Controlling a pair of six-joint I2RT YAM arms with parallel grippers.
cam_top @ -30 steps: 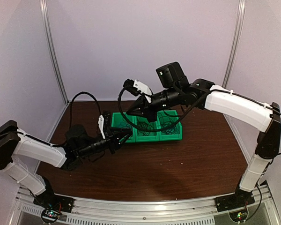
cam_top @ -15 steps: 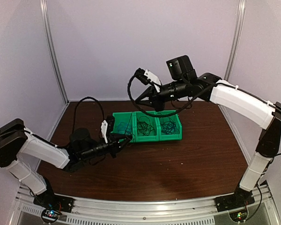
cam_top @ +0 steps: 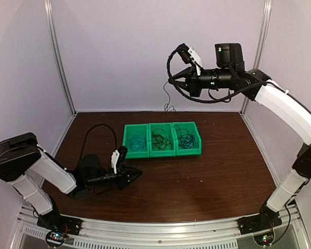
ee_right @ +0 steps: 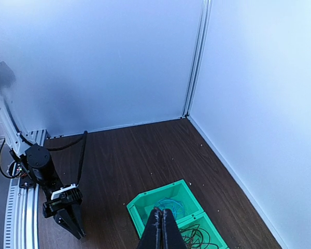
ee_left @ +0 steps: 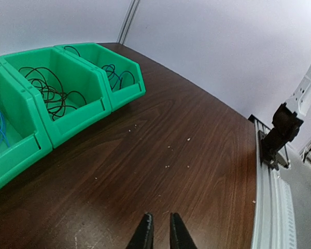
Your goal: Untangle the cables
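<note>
Three joined green bins [cam_top: 161, 150] stand mid-table. The left one holds a blue cable [cam_top: 137, 140]. The middle one holds black cables [cam_top: 160, 139] and the right one holds dark cables [cam_top: 186, 138]. My right gripper [cam_top: 171, 82] is high above the bins, shut, with a thin black cable [cam_top: 166, 98] hanging from it toward the table's back edge. In the right wrist view its fingers [ee_right: 162, 215] are pressed together over the blue cable's bin [ee_right: 168, 205]. My left gripper [cam_top: 139, 173] lies low over the table, in front of the bins. Its jaws [ee_left: 161, 223] stand a narrow gap apart and are empty.
Bare brown table [cam_top: 207, 181] lies in front of and to the right of the bins. White walls with metal posts [cam_top: 59, 57] enclose the back and sides. A metal rail [ee_left: 269, 207] runs along the near edge. The left arm's thick black cable [cam_top: 93, 135] loops above its wrist.
My right gripper rose from just above the bins, up and to the right. My left gripper drew back from the left bin toward the near side and sank low over the table.
</note>
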